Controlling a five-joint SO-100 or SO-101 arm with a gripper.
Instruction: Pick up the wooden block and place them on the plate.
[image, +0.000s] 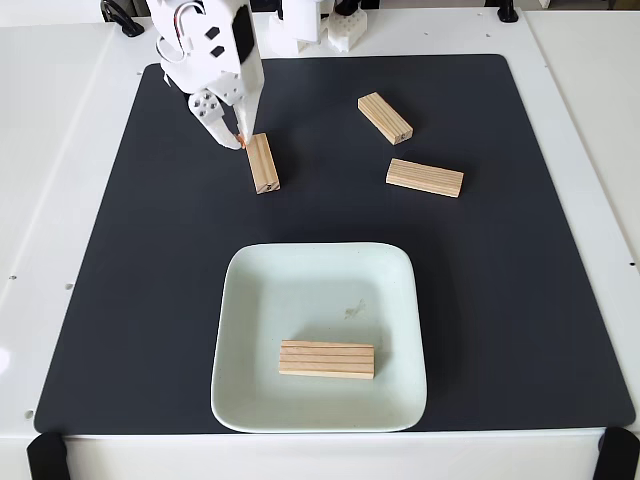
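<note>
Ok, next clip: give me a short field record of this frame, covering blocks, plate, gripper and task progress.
view: fixed view, looking down on a black mat
plate: pale square plate, near the bottom centre
block on plate: one, lying flat near the plate's lower edge
blocks on mat: three; left block, upper right block, right block
gripper: white gripper, tip at the top end of the left block
gripper state: closed
progress: one of four blocks on the plate

Matt black mat (520, 300), glossy pale mint plate (400, 300), four light grained wooden blocks (326, 359), smooth white plastic gripper (238, 138)
</note>
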